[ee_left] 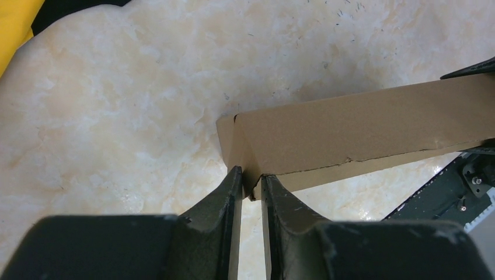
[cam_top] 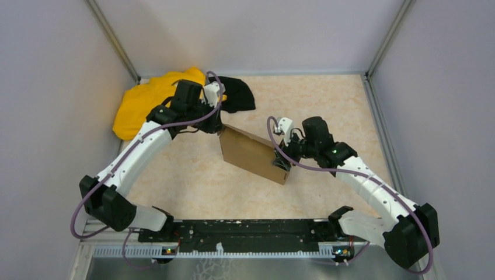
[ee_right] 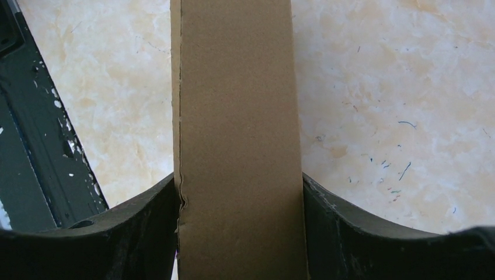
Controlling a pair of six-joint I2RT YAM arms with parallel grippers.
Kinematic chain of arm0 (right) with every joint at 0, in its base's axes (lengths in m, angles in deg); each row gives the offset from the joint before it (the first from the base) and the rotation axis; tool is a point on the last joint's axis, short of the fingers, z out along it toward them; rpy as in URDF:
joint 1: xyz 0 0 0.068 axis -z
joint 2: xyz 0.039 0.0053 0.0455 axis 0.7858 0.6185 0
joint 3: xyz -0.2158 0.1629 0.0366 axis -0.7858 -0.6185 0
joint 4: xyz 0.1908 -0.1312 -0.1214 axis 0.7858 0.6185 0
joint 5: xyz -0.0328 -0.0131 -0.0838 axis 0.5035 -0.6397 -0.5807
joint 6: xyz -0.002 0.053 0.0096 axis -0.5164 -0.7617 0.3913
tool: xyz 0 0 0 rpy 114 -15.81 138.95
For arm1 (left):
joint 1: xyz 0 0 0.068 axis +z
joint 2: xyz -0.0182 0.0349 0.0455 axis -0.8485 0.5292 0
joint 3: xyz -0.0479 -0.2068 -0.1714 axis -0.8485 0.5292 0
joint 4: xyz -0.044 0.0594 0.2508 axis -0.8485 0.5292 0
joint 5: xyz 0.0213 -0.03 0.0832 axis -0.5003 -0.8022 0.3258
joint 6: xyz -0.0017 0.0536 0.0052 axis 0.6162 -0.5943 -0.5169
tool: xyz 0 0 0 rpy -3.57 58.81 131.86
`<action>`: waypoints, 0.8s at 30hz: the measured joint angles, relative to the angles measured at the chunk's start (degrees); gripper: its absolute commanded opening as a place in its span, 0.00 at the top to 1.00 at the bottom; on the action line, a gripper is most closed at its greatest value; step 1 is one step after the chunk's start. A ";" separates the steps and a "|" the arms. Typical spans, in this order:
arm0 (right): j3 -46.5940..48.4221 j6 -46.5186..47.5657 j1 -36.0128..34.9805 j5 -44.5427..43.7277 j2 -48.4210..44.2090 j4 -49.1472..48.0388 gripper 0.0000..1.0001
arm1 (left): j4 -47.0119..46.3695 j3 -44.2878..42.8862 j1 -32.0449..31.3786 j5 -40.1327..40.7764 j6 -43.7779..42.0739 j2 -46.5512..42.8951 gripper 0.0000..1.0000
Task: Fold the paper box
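- Pinches the far-left corner of the paper box (cam_top: 254, 154) with the left gripper (ee_left: 250, 178), fingers nearly together on the thin cardboard edge.
- Clamps the box's near-right end with the right gripper (ee_right: 239, 192), fingers touching both narrow sides.
- Spans mid-table (cam_top: 192, 175), slanted between both grippers.
- Shows a yellow cloth (cam_top: 146, 99) and a black cloth (cam_top: 239, 93) behind the left arm.
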State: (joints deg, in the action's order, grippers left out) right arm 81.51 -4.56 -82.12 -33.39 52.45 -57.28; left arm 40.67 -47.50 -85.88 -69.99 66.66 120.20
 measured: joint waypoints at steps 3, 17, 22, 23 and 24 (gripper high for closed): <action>0.09 0.00 -0.31 -0.33 0.04 0.07 0.49 | 1.92 -1.97 0.15 -0.24 0.92 1.25 0.76; 3.61 -0.31 -1.20 -0.28 1.79 5.99 0.15 | 5.90 -5.46 0.31 -1.75 2.91 3.69 0.76; 6.97 -2.29 -1.46 -1.36 1.95 8.26 0.11 | 7.04 -6.45 0.31 -1.97 3.10 4.35 0.76; 8.15 -2.67 -1.46 -1.88 1.95 8.68 0.11 | 7.13 -6.56 0.31 -1.99 3.13 4.44 0.76; 9.05 -2.93 -1.44 -2.21 1.95 8.81 0.11 | 7.28 -6.67 0.31 -2.03 3.15 4.52 0.76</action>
State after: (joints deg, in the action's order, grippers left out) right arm 90.56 -7.48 -83.56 -35.60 54.40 -48.47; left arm 47.95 -54.16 -85.58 -72.02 69.81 124.73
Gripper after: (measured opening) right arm 0.890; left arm 0.236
